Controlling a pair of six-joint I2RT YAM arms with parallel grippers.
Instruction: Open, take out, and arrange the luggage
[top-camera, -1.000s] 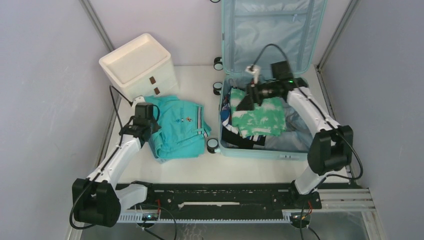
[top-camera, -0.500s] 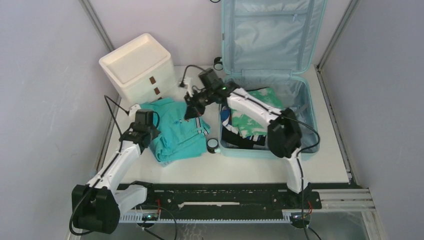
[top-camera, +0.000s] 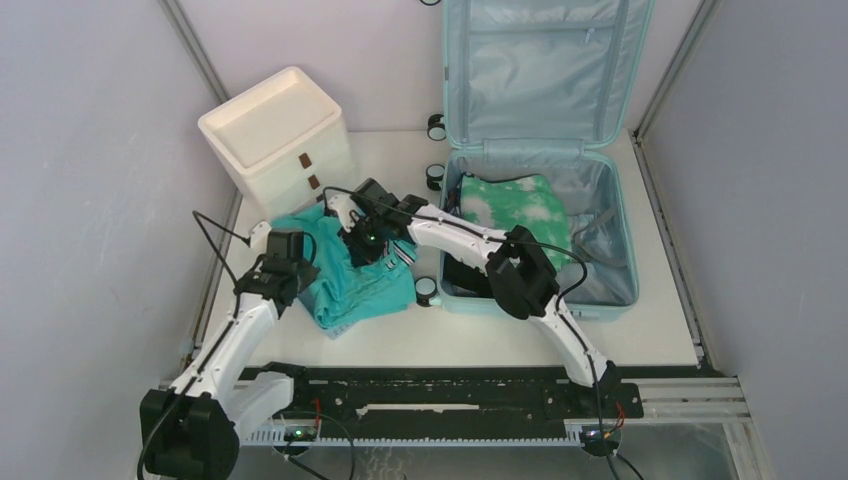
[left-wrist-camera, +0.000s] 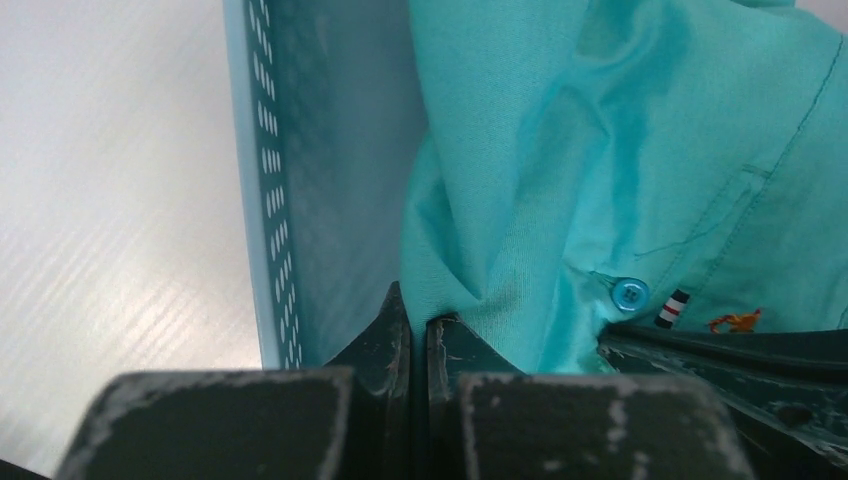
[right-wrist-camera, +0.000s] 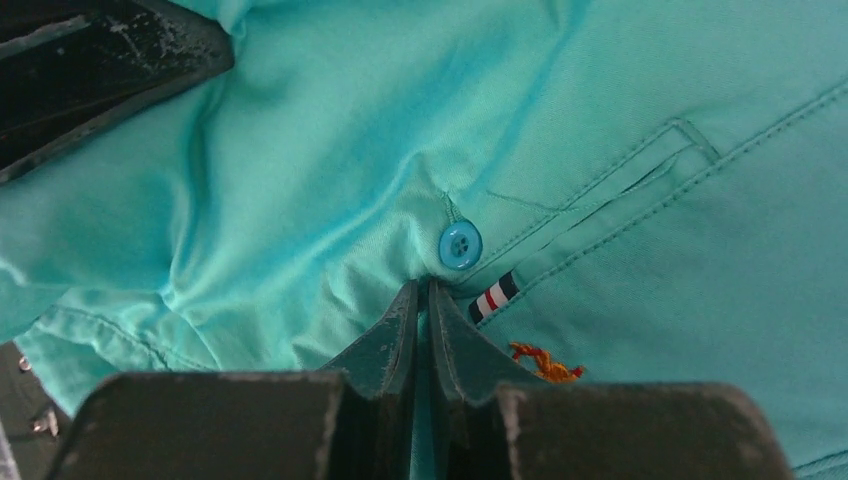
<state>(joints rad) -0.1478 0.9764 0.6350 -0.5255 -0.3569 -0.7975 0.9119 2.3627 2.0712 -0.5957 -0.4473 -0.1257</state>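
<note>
The luggage (top-camera: 540, 90) lies open at the table's (top-camera: 450, 335) 2 o'clock, its lid upright against the back wall and a green tie-dye garment (top-camera: 510, 205) in the lower shell. At its 9 o'clock a teal garment (top-camera: 365, 285) is bunched in a light-blue basket on the table, with a drawer unit (top-camera: 275, 135) at that garment's 11 o'clock. The left gripper (left-wrist-camera: 420, 322) has its fingers pressed together, nipping a fold of the teal cloth beside a slotted blue wall (left-wrist-camera: 265, 200). The right gripper (right-wrist-camera: 420, 297) reaches across from the suitcase side, fingers all but closed on a crease just at 7 o'clock of a blue button (right-wrist-camera: 460, 244). The two grippers are close together.
</note>
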